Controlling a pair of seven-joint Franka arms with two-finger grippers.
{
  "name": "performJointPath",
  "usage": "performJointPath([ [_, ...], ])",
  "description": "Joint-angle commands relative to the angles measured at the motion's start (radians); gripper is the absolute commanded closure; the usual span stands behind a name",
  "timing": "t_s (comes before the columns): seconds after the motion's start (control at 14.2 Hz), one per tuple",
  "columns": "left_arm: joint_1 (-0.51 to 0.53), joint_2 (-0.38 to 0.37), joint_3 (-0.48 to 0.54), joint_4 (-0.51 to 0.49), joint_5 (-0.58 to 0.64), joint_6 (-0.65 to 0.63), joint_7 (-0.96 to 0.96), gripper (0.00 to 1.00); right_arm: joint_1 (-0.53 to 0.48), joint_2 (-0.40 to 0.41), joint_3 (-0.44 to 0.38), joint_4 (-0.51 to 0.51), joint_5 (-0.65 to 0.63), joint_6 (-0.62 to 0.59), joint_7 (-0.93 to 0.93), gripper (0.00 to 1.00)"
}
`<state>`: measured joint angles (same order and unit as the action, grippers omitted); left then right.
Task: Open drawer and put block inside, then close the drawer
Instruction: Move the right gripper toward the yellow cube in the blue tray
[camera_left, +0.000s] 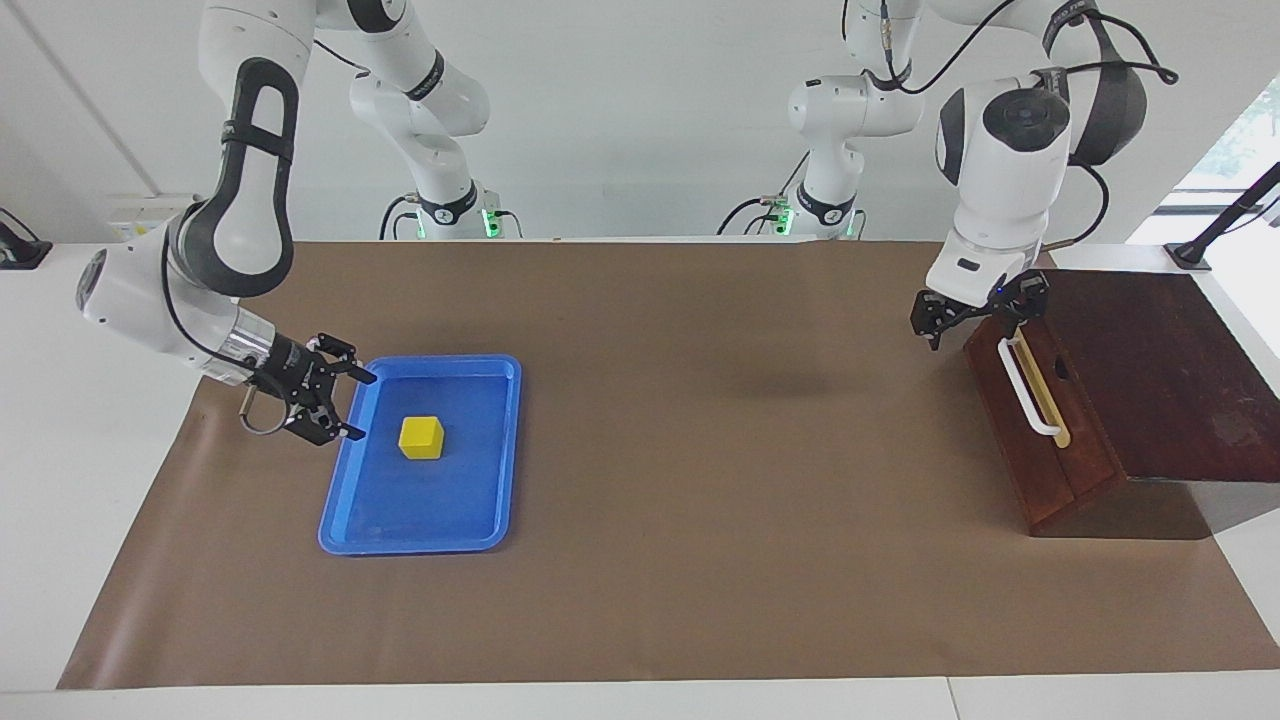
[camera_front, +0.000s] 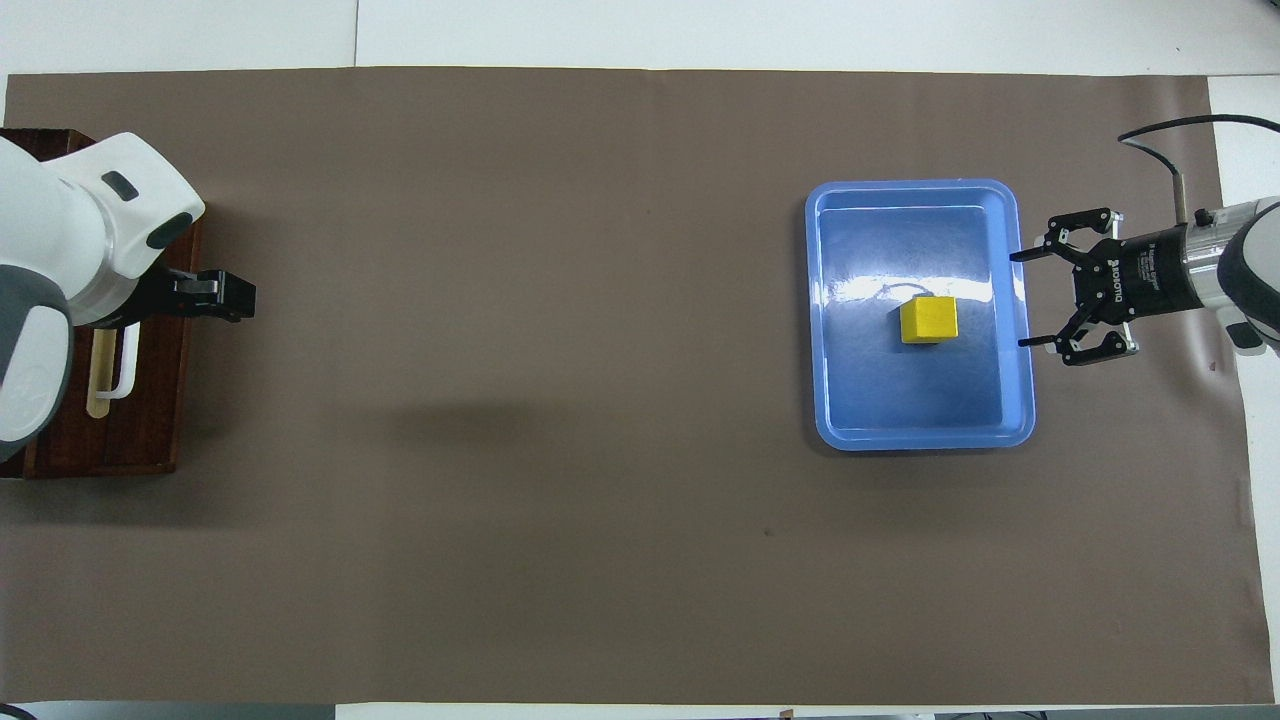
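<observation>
The yellow block (camera_left: 421, 437) sits in the blue tray (camera_left: 420, 545) toward the right arm's end of the table; it also shows in the overhead view (camera_front: 928, 320). My right gripper (camera_left: 358, 406) is open, tilted steeply downward at the tray's edge beside the block, not touching it; it also shows in the overhead view (camera_front: 1024, 300). The drawer (camera_left: 1040, 460) is shut in its dark wooden box (camera_left: 1170, 380) at the left arm's end. My left gripper (camera_left: 975, 330) is open over the drawer front at one end of the white handle (camera_left: 1030, 390).
The brown mat (camera_left: 700, 450) covers the table between the tray and the drawer box. In the overhead view the tray (camera_front: 920, 440), the drawer front (camera_front: 150, 420) and the left gripper (camera_front: 200, 298) also show. White table borders surround the mat.
</observation>
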<state>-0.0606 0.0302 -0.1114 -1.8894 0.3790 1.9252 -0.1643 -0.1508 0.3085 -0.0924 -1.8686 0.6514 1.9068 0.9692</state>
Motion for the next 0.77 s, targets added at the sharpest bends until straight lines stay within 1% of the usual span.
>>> performJointPath([
  [0.0,0.031,0.049,0.003,-0.039,0.104,0.108,-0.049,0.0,-0.027,0.056,0.006,0.002,0.071,0.035,-0.098,0.0],
  [0.07,0.053,0.069,0.003,-0.051,0.106,0.15,-0.093,0.0,-0.027,0.061,0.006,0.005,0.077,0.035,-0.096,0.0],
  [0.21,0.102,0.077,0.004,-0.111,0.113,0.259,-0.109,0.0,-0.024,0.064,0.006,0.006,0.097,0.038,-0.098,0.0],
  [0.42,0.122,0.091,0.003,-0.114,0.173,0.273,-0.11,0.0,-0.016,0.083,0.006,0.005,0.105,0.054,-0.098,0.0],
  [0.7,0.111,0.097,0.003,-0.134,0.175,0.29,-0.136,0.0,0.0,0.103,0.008,0.002,0.108,0.075,-0.096,0.0],
])
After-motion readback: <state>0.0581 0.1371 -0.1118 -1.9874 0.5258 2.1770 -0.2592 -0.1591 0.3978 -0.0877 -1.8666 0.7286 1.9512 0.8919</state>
